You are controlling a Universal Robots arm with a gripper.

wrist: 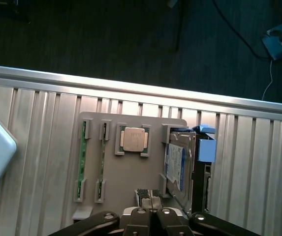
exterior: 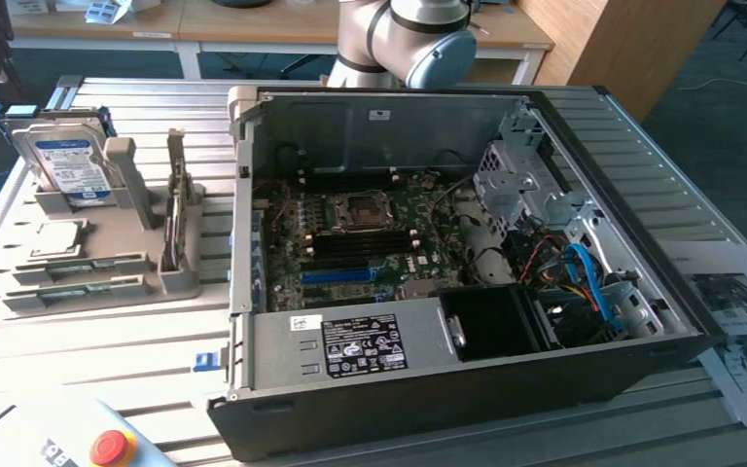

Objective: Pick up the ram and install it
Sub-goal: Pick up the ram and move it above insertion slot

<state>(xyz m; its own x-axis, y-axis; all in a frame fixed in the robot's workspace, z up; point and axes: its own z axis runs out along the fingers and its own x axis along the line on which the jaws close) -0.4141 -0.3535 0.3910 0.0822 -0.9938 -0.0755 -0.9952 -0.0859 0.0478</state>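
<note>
— Claw (wrist: pixel 151 206) hangs high over the grey holder (wrist: pixel 131 174), fingers pressed together, pinching nothing.

— And the ram (wrist: pixel 83 162)?

— Below the claw and off to one side, away from the hard drive (wrist: pixel 176 162). It stands on edge in its slot, with a twin stick (wrist: pixel 101 162) just beside it and the processor chip (wrist: pixel 133 139) between those two and the drive.

— So how is this reach done well?

— My judgement: centre over the one stick, spread the fingers across its thin faces, take it mid-length and come down square — the twin sits close enough to catch a finger.
</note>
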